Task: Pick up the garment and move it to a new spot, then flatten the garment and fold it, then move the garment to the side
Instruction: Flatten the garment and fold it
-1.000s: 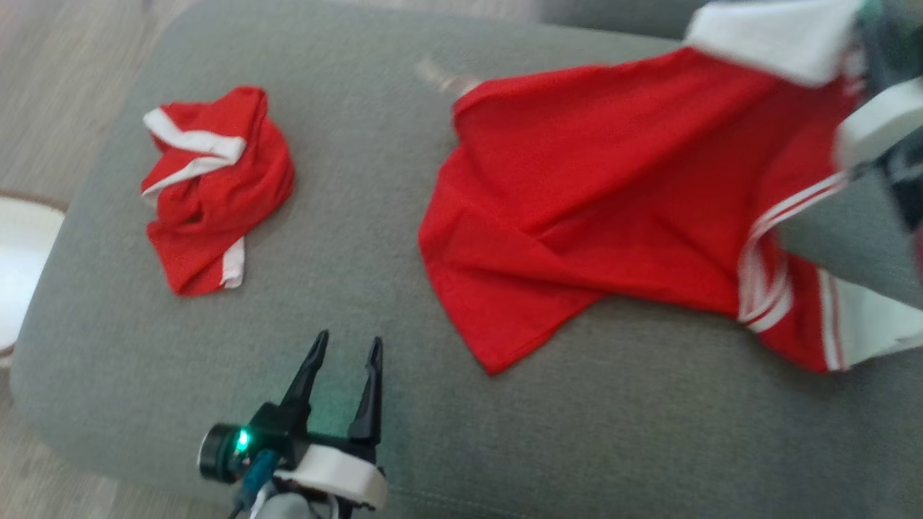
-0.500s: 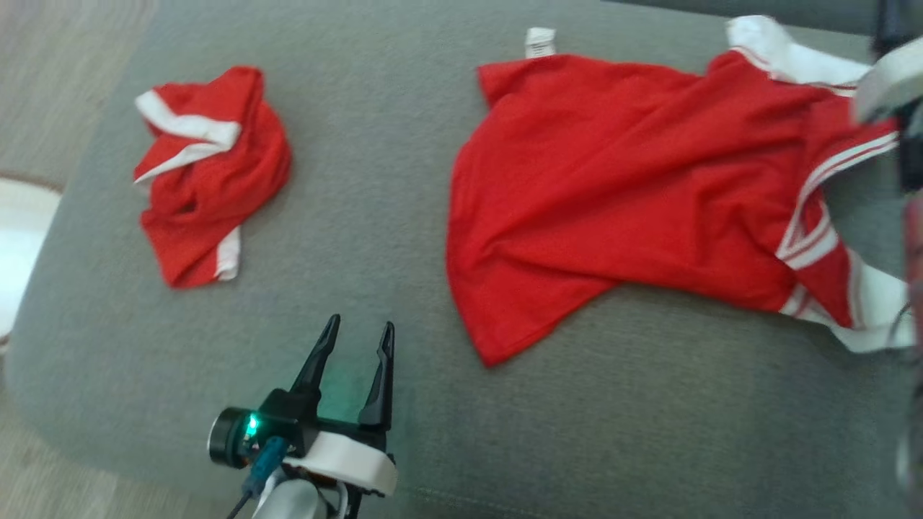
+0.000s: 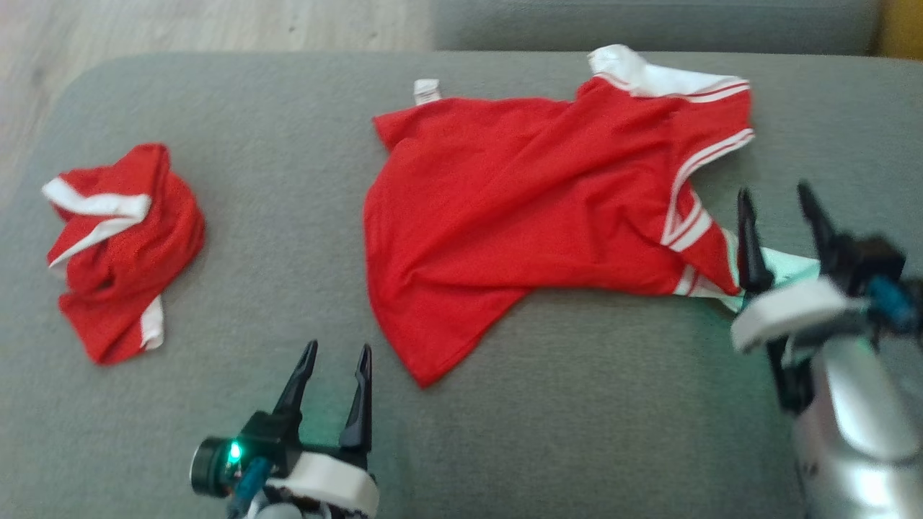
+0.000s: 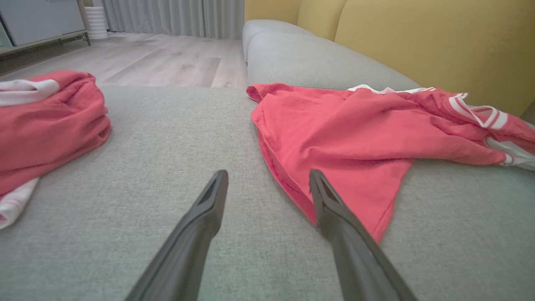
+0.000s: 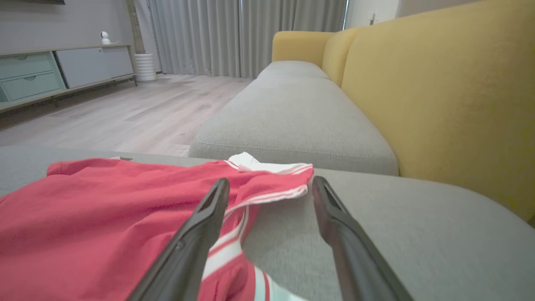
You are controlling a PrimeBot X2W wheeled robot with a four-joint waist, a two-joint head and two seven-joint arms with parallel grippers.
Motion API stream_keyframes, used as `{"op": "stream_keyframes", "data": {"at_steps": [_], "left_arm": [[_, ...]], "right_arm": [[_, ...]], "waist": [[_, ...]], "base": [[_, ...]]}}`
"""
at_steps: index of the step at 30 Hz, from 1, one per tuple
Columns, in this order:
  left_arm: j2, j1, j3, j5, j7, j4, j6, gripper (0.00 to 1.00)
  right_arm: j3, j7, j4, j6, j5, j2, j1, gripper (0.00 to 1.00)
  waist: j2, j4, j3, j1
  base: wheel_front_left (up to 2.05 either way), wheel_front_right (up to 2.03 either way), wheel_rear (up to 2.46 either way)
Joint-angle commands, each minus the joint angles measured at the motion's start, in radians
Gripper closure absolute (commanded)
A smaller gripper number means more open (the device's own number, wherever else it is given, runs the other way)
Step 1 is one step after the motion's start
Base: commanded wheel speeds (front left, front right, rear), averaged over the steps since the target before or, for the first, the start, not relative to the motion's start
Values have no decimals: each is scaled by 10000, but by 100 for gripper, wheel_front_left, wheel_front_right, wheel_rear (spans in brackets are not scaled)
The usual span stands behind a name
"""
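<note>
Head view, starting at the left: one crumpled red garment with white bands sits bunched near the left end of the grey fabric sofa cushion. Next comes the left gripper, low over bare cushion, its two dark fingers spread wide with nothing between them. Just to its right lies the second piece of clothing, a red jersey shirt with white striped trim. It is spread out but wrinkled across the middle and right of the cushion, with one hem corner pointing toward the near edge and a small white label poking out at the far edge. At the shirt's right end the right gripper hovers by the white-banded sleeve, jaws wide apart and gripping nothing; its left finger crosses in front of the white cuff.

That makes two red garments and two grippers — four dark fingers in all.

The right wrist view shows, left to right, pale wooden floor, a second grey seat cushion beyond the shirt, and the yellow sofa backrest.
</note>
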Motion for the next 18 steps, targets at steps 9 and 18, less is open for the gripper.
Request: {"op": "stream_keyframes", "data": {"at_steps": [9, 18], "left_arm": [[18, 244, 28, -319, -53, -57, -467, 0], [18, -47, -630, -1193, -53, 1176, -621, 0]], "right_arm": [[79, -64, -1230, 63, 257, 611, 1353, 0], [53, -64, -1537, 63, 109, 555, 1024, 0]], "waist": [[0, -1139, -283, 2], [0, -2014, 37, 2]], "base": [[0, 0, 0], [0, 0, 0]]}}
